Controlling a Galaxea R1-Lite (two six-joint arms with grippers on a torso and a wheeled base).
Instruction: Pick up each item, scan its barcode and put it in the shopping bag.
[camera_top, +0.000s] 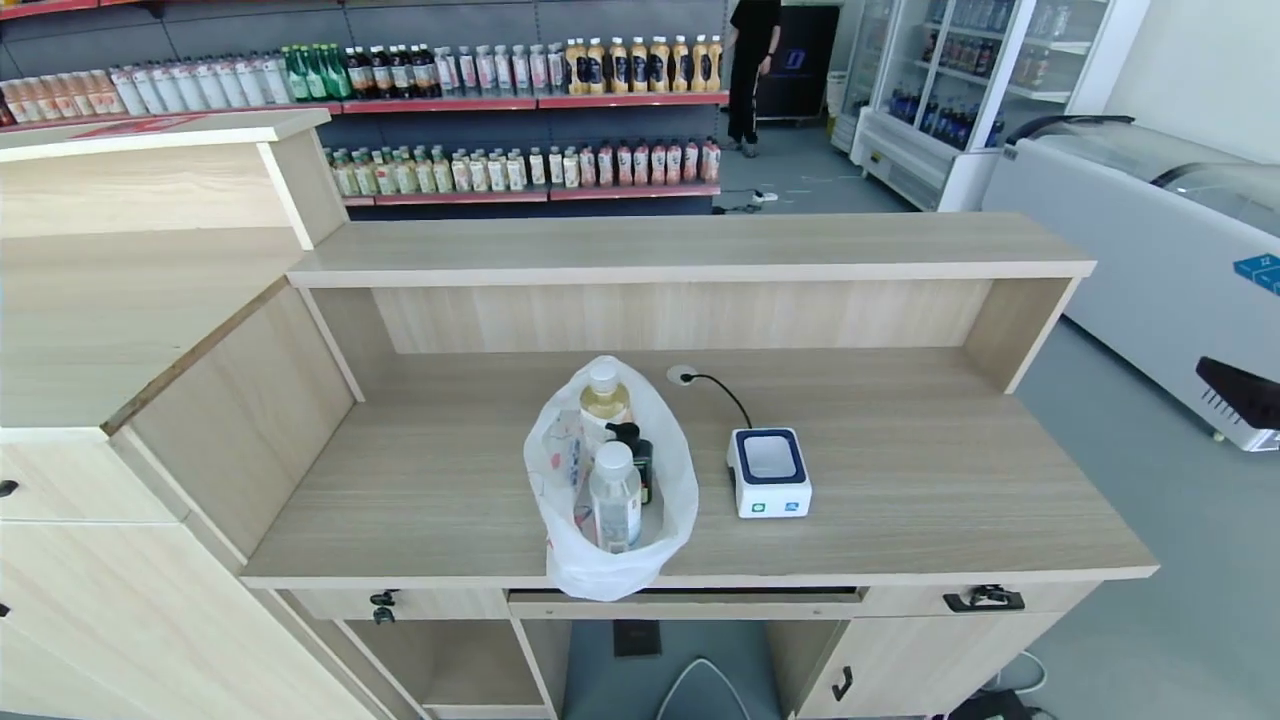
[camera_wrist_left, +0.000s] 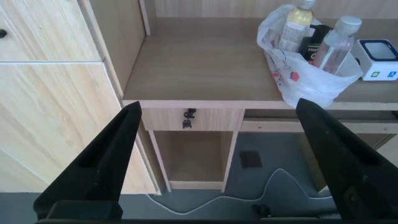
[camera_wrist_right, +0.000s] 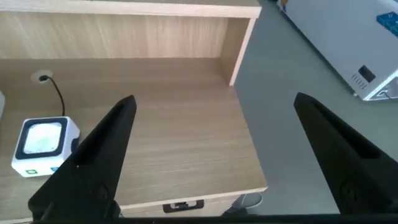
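Jaws of the left gripper (camera_wrist_left: 219, 106) stand wide apart and empty before the pale wooden counter (camera_top: 900, 480). The right gripper (camera_wrist_right: 214, 98), equally spread, hangs above its right end. Well apart from both, the white plastic shopping bag (camera_top: 600, 575) stands at the front edge, holding a clear white-capped bottle (camera_top: 615, 500), a dark pump bottle (camera_top: 638, 455), then a yellow-liquid bottle (camera_top: 604, 400). Beside it sits the white, blue-rimmed scanner (camera_top: 768, 472).

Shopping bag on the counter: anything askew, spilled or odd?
Only one thing: the bag sags past the front edge of the counter. The bottles inside stand roughly upright, nothing spilled; the scanner sits flat beside it.
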